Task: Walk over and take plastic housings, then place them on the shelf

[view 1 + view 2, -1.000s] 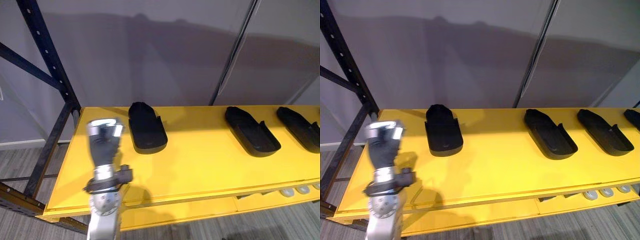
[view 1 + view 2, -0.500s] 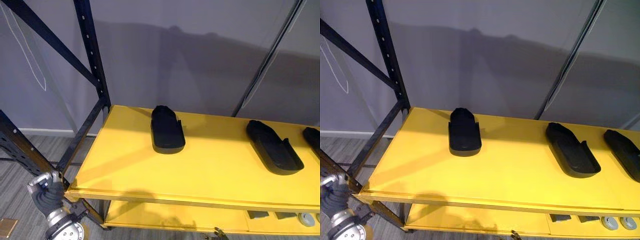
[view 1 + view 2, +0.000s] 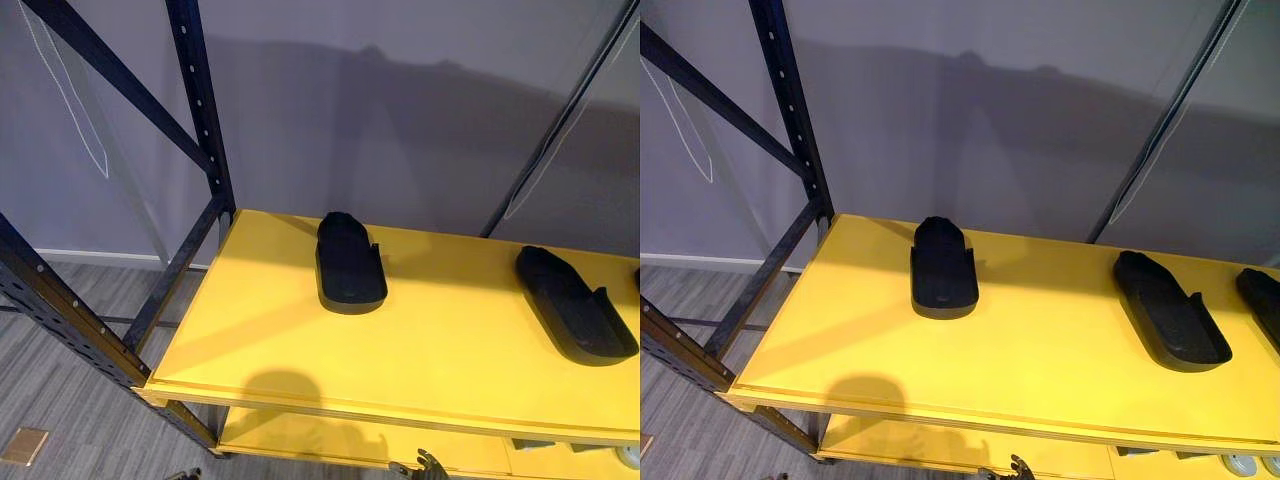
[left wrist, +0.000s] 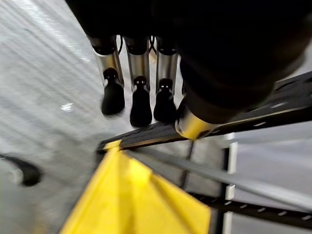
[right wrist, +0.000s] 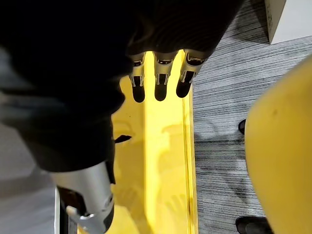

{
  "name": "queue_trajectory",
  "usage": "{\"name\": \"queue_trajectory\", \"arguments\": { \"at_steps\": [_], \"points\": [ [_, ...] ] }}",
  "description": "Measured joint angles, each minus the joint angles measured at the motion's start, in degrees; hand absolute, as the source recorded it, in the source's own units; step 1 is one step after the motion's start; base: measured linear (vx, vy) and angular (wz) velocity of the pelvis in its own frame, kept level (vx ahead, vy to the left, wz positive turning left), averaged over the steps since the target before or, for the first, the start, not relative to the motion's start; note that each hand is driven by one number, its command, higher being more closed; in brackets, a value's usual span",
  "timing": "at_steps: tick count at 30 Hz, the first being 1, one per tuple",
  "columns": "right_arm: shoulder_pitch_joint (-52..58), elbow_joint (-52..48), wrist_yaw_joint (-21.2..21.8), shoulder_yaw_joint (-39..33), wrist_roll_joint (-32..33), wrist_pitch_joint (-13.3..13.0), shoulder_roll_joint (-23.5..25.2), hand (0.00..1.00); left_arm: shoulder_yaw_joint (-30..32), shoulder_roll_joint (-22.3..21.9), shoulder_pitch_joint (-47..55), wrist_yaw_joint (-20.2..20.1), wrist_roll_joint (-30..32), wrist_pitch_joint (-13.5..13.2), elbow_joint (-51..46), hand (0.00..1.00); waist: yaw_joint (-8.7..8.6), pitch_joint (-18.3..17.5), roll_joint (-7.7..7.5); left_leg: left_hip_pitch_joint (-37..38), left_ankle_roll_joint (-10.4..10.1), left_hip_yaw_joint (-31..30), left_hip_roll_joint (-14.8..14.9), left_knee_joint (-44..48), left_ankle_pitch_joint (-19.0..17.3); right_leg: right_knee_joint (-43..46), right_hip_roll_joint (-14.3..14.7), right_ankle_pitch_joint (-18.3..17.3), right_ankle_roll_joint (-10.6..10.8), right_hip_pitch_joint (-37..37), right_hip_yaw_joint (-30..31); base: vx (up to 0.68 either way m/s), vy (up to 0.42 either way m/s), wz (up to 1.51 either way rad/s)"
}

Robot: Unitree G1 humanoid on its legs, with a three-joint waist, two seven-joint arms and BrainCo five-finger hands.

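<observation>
Yellow shelf [image 3: 440,350] carries black housings: one housing [image 3: 350,262] near its left end and a second housing [image 3: 575,315] well apart toward its right, with wide bare board between them. Both hands are empty and hang low before the shelf's front edge, the left hand [image 4: 140,63] with straight fingers by the shelf's corner, the right hand [image 5: 161,68] relaxed by the lower board [image 3: 300,440]. I judge the step is to fetch a next housing, so in turning the arms should pass clear of this front edge and of the black post [image 3: 205,130] at the shelf's left end.
</observation>
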Motion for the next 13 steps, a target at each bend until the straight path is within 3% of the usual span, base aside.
{"name": "queue_trajectory", "arguments": {
  "at_steps": [11, 13],
  "points": [
    [-4.0, 4.7, -0.2, -0.3, 0.0, 0.0, -4.2, 0.0, -5.3, 4.8, -4.3, -6.7, 0.0, -1.1, 10.6, 0.0, -1.33, 1.2, 1.94, 3.2, 0.1, 0.4, -0.5, -6.7, 3.4, -0.1, 0.0, 0.0, 0.0, -1.0, 1.0, -0.01, 0.003, -0.03],
    [-4.2, 5.4, -0.2, -1.4, 0.0, 0.0, -4.8, 0.0, -8.8, 6.9, -5.9, -8.4, 0.1, -1.3, 12.9, 0.0, -1.5, 1.9, 1.83, 4.0, 0.2, 1.4, -0.6, -7.7, 3.5, -0.4, 0.0, 0.0, 0.0, -1.0, 1.5, 0.05, 0.023, -0.18]
  ]
}}
